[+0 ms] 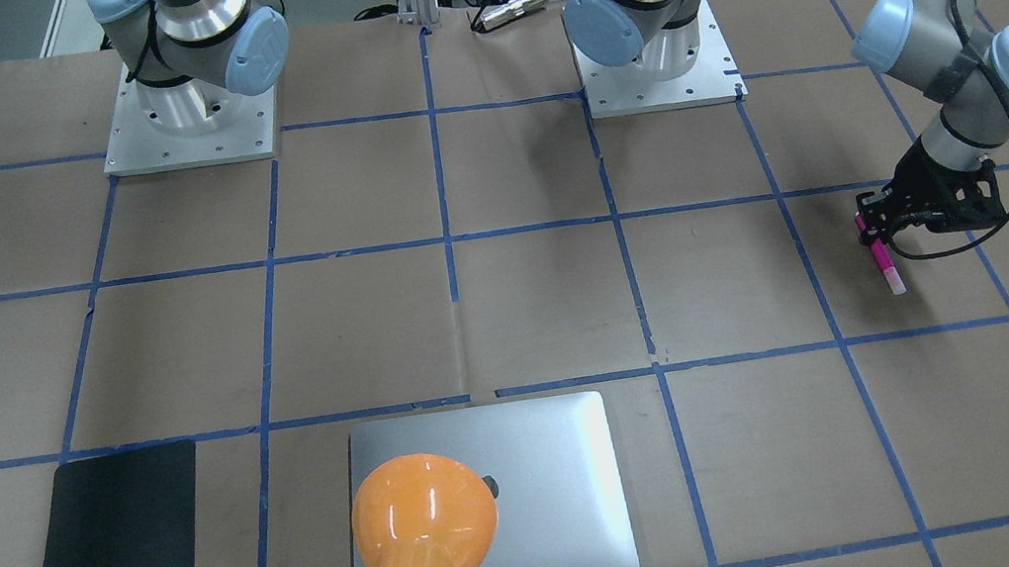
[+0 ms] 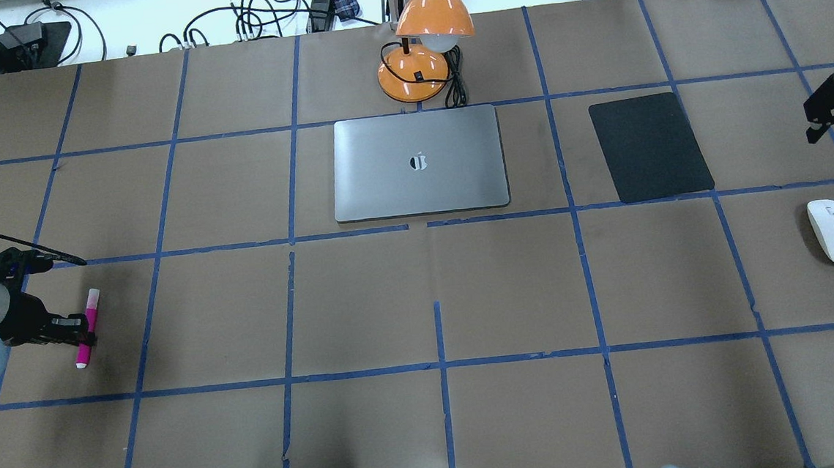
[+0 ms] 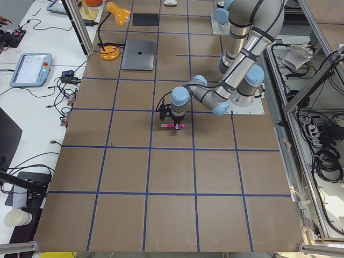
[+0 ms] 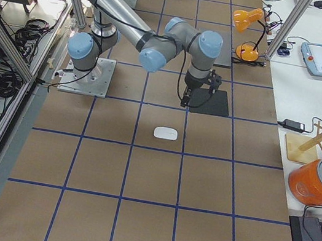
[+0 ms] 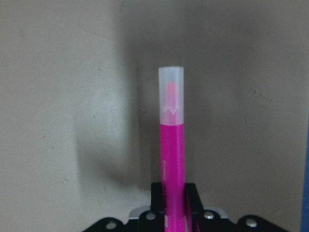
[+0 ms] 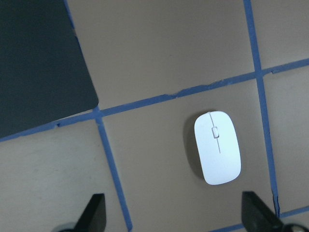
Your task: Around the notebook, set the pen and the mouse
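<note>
The left claw (image 2: 80, 327) is clamping the pen (image 2: 92, 304) across its slim magenta barrel, with both black fingers pressing against it. The pen is lying level, and its frosted, translucent cap is poking out ahead of the fingers in the wrist view. Whether it is touching the brown paper table (image 2: 363, 304) cannot be told.

The right claw (image 2: 825, 111) is hanging with its fingers spread wide, gripping nothing. The mouse (image 6: 217, 147), a glossy white oval with a thin grey seam, is sitting on the paper just below and ahead of that claw. A matte black mat (image 2: 649, 146) with rounded corners is lying beside the same claw. Past the mat, well apart from both claws, the notebook (image 2: 384, 185) is resting as a flat, smooth silver slab, with a shiny orange desk lamp (image 2: 434, 12) standing at its far edge.
</note>
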Action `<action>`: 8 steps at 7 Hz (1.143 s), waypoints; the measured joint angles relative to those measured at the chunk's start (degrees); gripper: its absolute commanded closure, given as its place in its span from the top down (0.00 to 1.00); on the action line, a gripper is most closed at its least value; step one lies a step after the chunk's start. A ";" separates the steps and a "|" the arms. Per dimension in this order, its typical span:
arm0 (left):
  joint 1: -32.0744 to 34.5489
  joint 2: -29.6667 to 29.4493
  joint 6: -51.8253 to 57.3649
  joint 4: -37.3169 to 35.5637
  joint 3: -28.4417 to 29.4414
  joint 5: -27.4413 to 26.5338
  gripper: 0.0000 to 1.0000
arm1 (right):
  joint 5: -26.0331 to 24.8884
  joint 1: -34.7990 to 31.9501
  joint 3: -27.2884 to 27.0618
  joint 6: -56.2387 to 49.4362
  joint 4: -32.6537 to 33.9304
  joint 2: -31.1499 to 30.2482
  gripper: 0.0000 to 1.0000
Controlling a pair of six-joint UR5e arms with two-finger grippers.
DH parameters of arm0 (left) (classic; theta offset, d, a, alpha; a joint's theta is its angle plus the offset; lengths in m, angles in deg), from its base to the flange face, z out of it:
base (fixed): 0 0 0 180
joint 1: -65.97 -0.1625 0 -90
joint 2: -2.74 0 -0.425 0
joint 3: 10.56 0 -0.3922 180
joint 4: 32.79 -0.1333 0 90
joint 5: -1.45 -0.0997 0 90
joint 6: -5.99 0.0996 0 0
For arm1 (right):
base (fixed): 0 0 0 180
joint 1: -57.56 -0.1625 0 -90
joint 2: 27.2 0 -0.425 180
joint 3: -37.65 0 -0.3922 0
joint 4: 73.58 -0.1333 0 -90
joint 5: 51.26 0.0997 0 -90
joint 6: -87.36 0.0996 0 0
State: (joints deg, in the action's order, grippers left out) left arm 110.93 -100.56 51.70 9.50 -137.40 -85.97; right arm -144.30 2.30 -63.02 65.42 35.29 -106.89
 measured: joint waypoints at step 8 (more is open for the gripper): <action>39.86 10.31 -83.68 16.46 4.72 -2.45 0.00 | 0.64 8.84 -13.32 -16.36 24.97 9.02 1.00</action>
State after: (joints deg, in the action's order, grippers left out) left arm 150.78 -90.25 -31.98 25.95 -132.68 -88.41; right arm -143.66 11.14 -76.34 49.06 60.26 -97.87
